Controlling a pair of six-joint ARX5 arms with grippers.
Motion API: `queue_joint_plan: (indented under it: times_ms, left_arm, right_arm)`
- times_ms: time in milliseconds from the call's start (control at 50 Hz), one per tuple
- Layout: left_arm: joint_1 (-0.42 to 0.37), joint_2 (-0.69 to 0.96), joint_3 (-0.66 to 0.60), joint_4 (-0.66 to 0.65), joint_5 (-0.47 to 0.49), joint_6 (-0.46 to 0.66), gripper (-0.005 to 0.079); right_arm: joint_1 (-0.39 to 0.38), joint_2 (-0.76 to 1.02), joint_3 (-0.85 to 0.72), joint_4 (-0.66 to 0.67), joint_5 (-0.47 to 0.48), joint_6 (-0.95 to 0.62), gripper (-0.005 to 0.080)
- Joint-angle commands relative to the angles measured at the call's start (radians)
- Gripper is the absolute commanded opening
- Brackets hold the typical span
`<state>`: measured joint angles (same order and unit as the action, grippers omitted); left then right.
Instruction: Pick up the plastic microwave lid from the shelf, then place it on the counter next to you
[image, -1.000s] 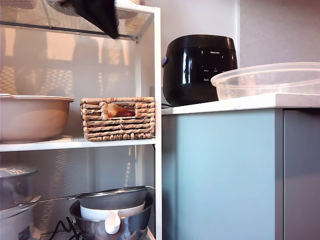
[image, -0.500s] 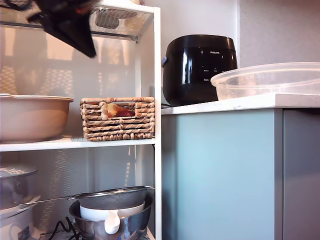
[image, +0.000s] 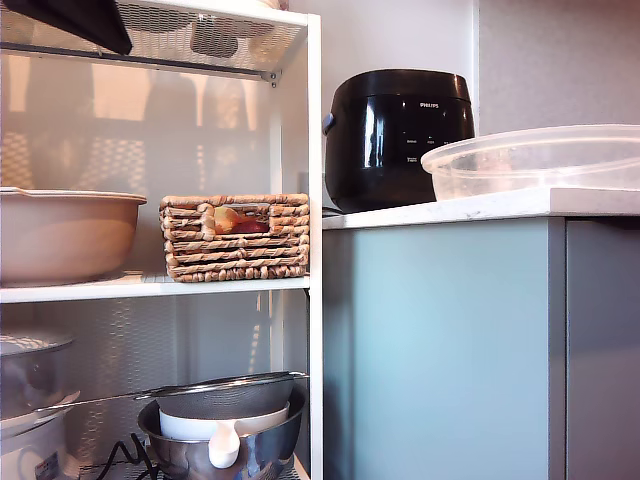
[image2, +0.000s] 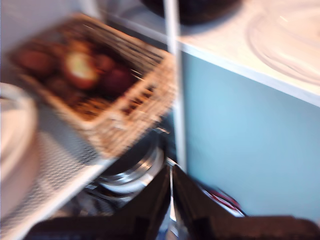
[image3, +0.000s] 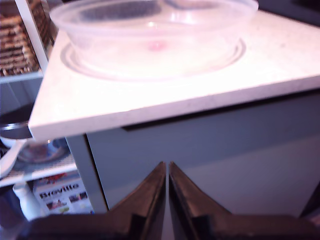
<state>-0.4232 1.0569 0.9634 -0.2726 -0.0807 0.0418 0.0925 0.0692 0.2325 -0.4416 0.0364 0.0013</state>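
Observation:
The plastic microwave lid (image: 540, 160) rests rim-up on the counter (image: 480, 205), at the exterior view's right, beside the black cooker. No gripper touches it. My second gripper (image3: 167, 167) is shut and empty, below the counter's (image3: 250, 85) edge, with the lid (image3: 155, 35) and its small red mark ahead of it. My first gripper (image2: 170, 172) is shut and empty in a blurred picture, over the shelf (image2: 175, 100) post, with the lid's rim (image2: 290, 40) far off. A black part of an arm (image: 70, 20) shows before the shelf's (image: 315, 250) wire-mesh top tier.
A black cooker (image: 400, 135) stands on the counter behind the lid. On the shelf are a wicker basket (image: 237, 237), a beige bowl (image: 65, 235), and below them a steel bowl with a mesh strainer (image: 225, 420). The blue-grey cabinet front (image: 440, 350) fills the exterior view's right.
The black arm part has moved toward the exterior view's left along the top tier and now shows only in the top left corner. The lid has stayed still on the counter.

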Motion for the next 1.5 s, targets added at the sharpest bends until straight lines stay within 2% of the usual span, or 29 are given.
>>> queue_joint_plan:
  times_ms: [0,380,540,900,1480]
  left_arm:
    - [0.035,-0.009,-0.030,0.031,0.006,0.013,-0.0021]
    - [0.328,-0.030,-0.036,0.055,0.235,0.019,-0.0021]
    - [0.409,-0.071,-0.043,0.031,0.301,0.019,-0.0021]
    - [0.447,-0.293,-0.237,0.056,0.309,0.002,-0.0021]
    - [0.447,-0.737,-0.540,0.029,0.285,-0.151,-0.0021]
  right_arm:
    - [-0.001,0.000,0.011,-0.015,0.000,-0.002,-0.0012]
    - [-0.001,0.000,0.011,-0.194,0.000,-0.002,-0.0012]
    - [-0.001,0.000,0.011,-0.202,0.000,-0.002,-0.0012]
    - [-0.001,0.000,0.011,-0.202,0.000,-0.002,-0.0012]
    - [-0.001,0.000,0.011,-0.202,0.000,-0.002,-0.0012]
